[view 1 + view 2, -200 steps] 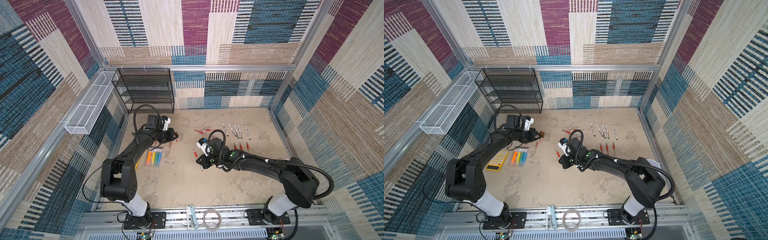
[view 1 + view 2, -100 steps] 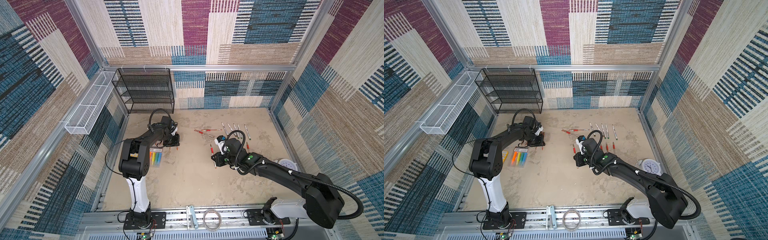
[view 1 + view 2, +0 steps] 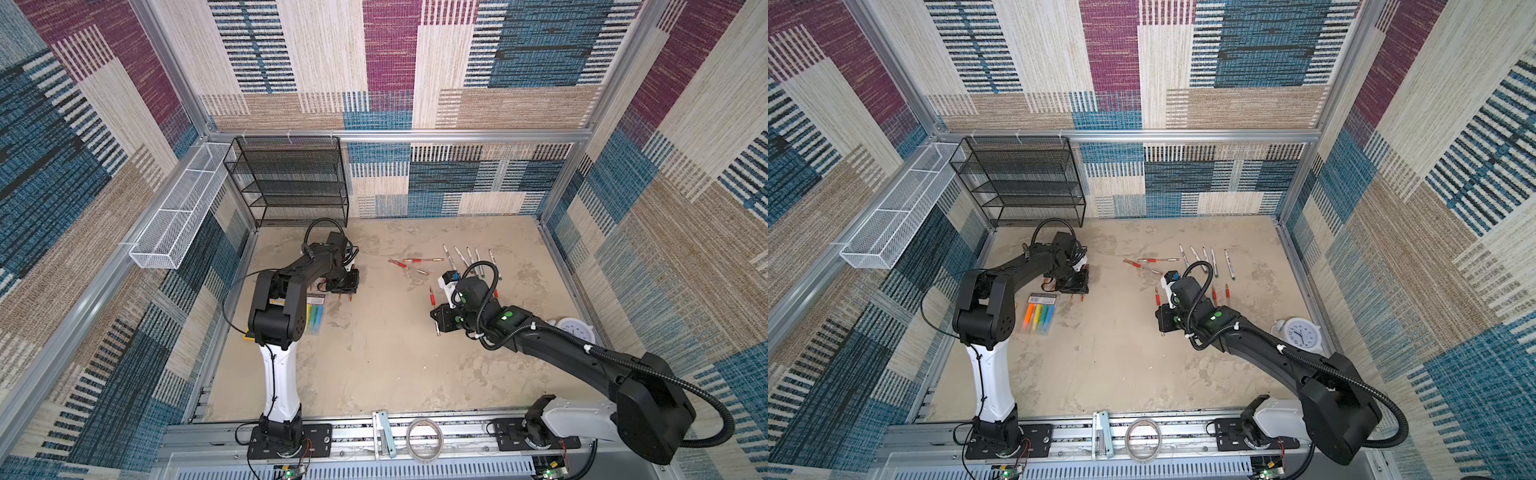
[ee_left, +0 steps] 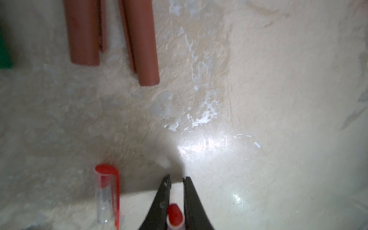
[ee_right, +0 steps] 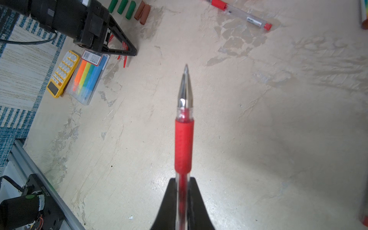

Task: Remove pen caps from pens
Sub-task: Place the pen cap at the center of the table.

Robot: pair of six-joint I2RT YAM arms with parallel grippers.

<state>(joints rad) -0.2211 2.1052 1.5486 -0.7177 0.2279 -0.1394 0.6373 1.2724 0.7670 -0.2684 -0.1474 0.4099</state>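
In the left wrist view my left gripper (image 4: 176, 177) is low over the table, its jaws a narrow gap apart with a red pen cap (image 4: 175, 217) pressed between them. Another red cap (image 4: 107, 191) lies beside it, two brown caps (image 4: 83, 33) and a green one (image 4: 4, 49) farther off. My right gripper (image 5: 184, 179) is shut on a clear pen (image 5: 184, 143) with a red grip, its bare metal tip pointing away. In both top views the left gripper (image 3: 348, 291) (image 3: 1076, 291) is mid-left and the right gripper (image 3: 437, 326) (image 3: 1160, 326) mid-right. Several capless pens (image 3: 473, 262) lie in a row behind it.
A clear highlighter pack (image 3: 1040, 318) and a yellow calculator (image 5: 62, 72) lie by the left arm. Two clear capless pens (image 3: 415, 261) with red grips lie mid-back. A white clock (image 3: 1298, 334) stands at the right, a black mesh rack (image 3: 291, 178) at the back left.
My right arm carried the pen to the right, away from the left gripper. The left gripper came down toward the table by the caps and its jaws parted slightly.
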